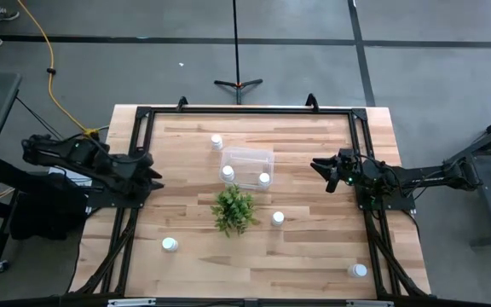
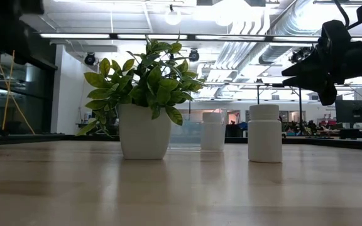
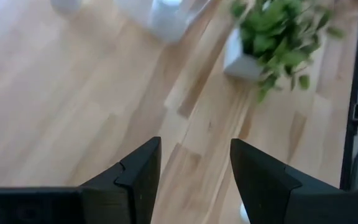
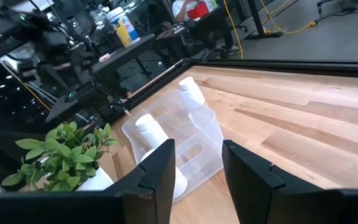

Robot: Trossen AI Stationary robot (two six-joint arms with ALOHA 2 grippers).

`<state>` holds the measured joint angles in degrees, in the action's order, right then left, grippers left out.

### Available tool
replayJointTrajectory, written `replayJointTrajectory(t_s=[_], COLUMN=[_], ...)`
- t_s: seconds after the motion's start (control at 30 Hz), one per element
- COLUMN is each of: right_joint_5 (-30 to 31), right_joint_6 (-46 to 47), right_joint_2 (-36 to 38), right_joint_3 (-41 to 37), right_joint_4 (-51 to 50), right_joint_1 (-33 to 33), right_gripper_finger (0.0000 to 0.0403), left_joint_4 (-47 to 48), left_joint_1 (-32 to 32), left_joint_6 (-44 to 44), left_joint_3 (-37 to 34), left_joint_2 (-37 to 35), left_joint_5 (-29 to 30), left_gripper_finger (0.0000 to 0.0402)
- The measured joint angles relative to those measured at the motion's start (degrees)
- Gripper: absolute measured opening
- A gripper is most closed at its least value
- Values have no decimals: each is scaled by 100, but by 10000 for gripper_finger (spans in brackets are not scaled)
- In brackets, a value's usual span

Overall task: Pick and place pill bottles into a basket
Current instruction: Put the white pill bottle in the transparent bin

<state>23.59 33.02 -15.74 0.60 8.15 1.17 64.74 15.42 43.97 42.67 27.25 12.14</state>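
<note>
Two pill bottles sit inside the clear basket mid-table while four wait on the wood around the plant, as left gripper and right gripper hover parted and empty.

Potted plant on table, two pill bottles beside it — gripper above

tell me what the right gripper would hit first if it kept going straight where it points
Probably the clear basket: the right gripper, jaws open and empty, aims at its near wall, with a bottle inside just behind. Depth is uncertain.
</note>
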Motion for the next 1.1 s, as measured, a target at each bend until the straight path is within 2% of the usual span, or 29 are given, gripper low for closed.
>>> replayJointTrajectory(t_s=[0.23, 0.47, 0.6, 0.87, 0.97, 1.1], right_joint_5=[4, 4, 40, 66, 67, 55], right_joint_6=[-90, -101, -100, -92, -92, -92], right_joint_2=[1, 1, -1, -1, 0, 1], right_joint_3=[-2, -2, 0, -1, 0, 0], right_joint_4=[-24, -27, -27, -25, -24, -24], right_joint_1=[-1, 0, 0, 0, -1, -2], right_gripper_finger=[124, 124, 124, 124, 124, 124], left_joint_4=[-69, -408, -566, -607, -654, -851], left_joint_1=[0, 0, 0, -2, -2, -2], left_joint_6=[112, -696, -811, -620, -647, -746], left_joint_3=[-658, -721, -721, -721, -721, -721], left_joint_2=[-245, -143, -80, 233, 459, 908], left_joint_5=[-902, -1718, -1919, -1930, -1943, -2449], left_gripper_finger=[225, 225, 225, 227, 246, 303])
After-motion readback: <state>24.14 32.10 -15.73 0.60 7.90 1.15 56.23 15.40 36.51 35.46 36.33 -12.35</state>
